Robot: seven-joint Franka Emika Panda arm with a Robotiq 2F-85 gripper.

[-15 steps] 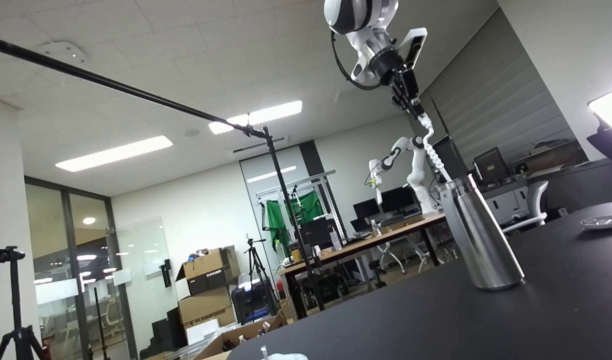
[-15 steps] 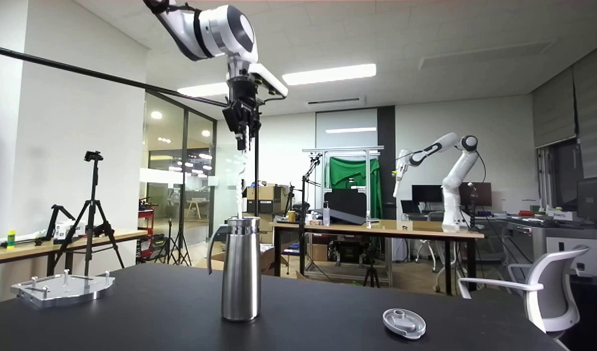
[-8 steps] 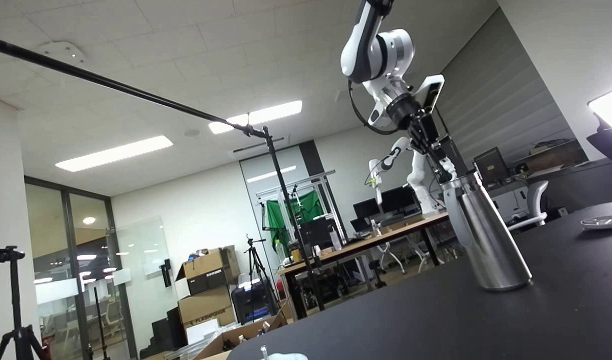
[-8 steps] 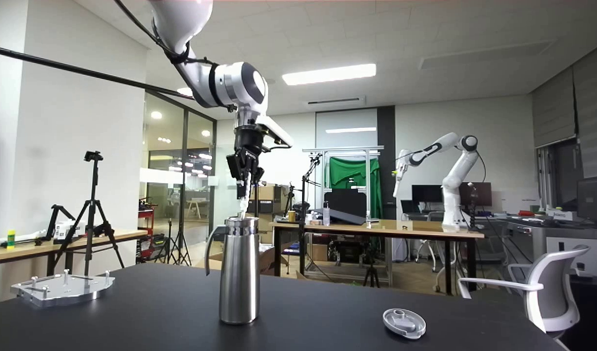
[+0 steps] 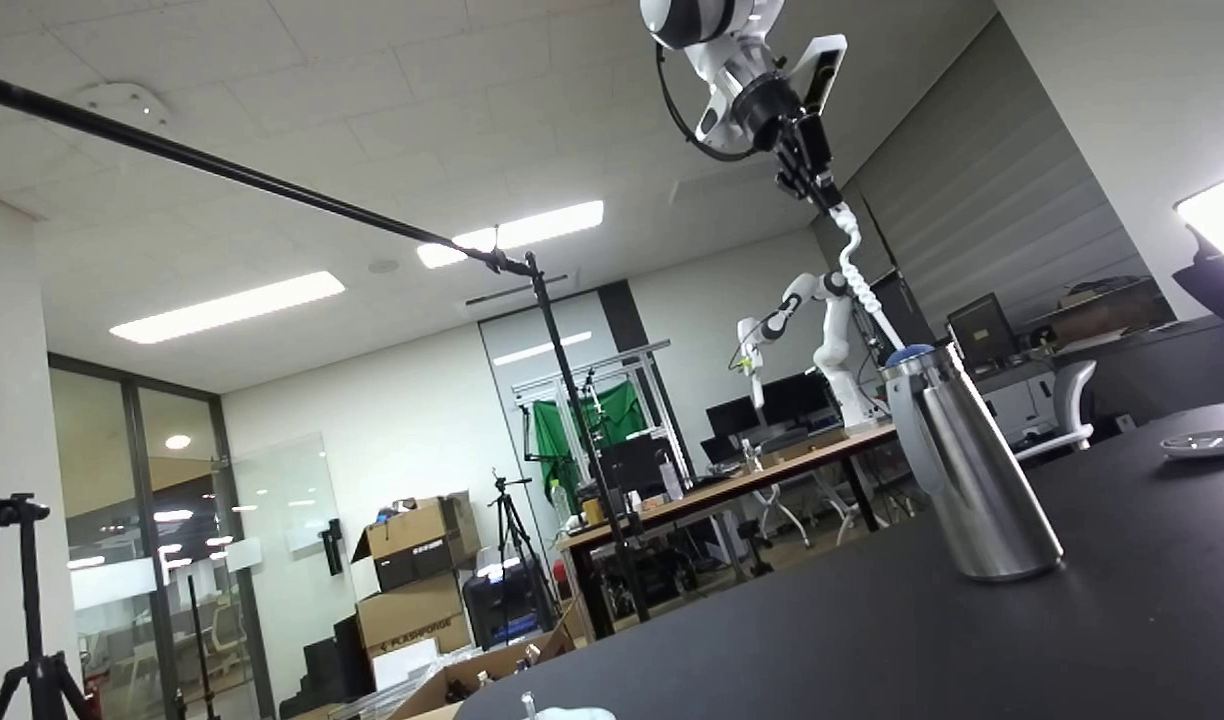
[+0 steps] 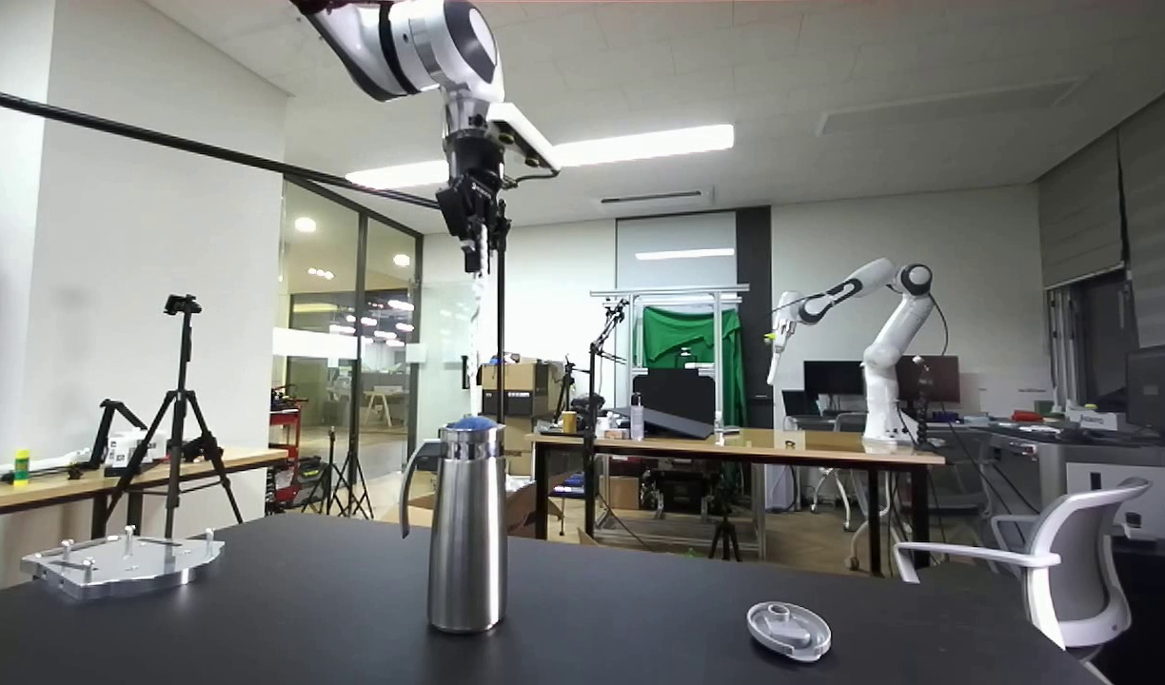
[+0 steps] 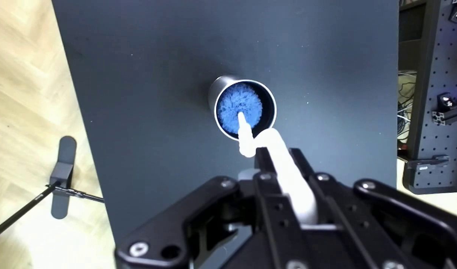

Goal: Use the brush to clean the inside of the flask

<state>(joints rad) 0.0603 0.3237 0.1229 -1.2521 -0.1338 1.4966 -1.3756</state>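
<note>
Rising since half a second ago, when it was working close over the mouth, the end effector is now hovering well above the flask and drawing the brush up with it. Blue bristles, hidden inside in that earlier moment, are now showing at the rim, while the flask is standing upright in the same spot on the counter.

The end effector is holding narrow, pinching the top end of the white handle from both sides in the wrist view. Below, the bristles are sitting in the mouth, doming slightly above the rim in both exterior views. In the wrist view they are crowding the left of the opening and leaving a dark gap opposite. Scrubbing is probably under way, with an upward stroke nearing its top; how clean the inside is getting, I cannot tell.

Judging by looks, the brush is going to feel light, with a fairly stiff plastic handle and soft bristles yielding against the wall. Its kinked shape is likely inviting a twist, so holding it by the very end is giving reach but asking for a firm pinch. The flask is looking like polished metal: probably slippery and, being tall and narrow, prone to tipping or riding up with a snug brush. If it is needing steadying, its grey side handle is offering the surer hold.
</note>
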